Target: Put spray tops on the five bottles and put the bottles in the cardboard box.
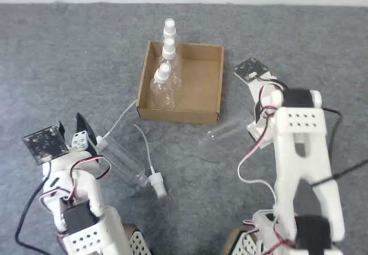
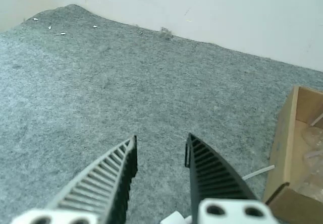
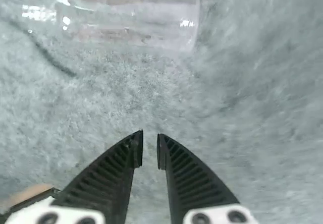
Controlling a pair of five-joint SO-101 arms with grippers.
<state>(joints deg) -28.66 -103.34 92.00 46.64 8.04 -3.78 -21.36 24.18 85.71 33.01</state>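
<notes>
High view: the cardboard box (image 1: 179, 115) sat mid-carpet, far from my bases, with three capped bottles (image 1: 164, 88) standing along its left side.
Left gripper (image 2: 161, 141): jaws spread fairly wide, gripping nothing, over bare carpet (image 2: 101, 82) left of the box.
Left bottle (image 1: 123, 160): uncapped, it lay on the carpet just right of my left gripper, neck pointing near-right.
Loose spray top (image 1: 159, 185): it lay just beside that neck, its tube running toward the box.
Right gripper (image 3: 150, 135): jaws drawn almost together, holding nothing.
Right bottle (image 3: 131, 19): it lay on its side just ahead of my right gripper, near the box's near right corner.
</notes>
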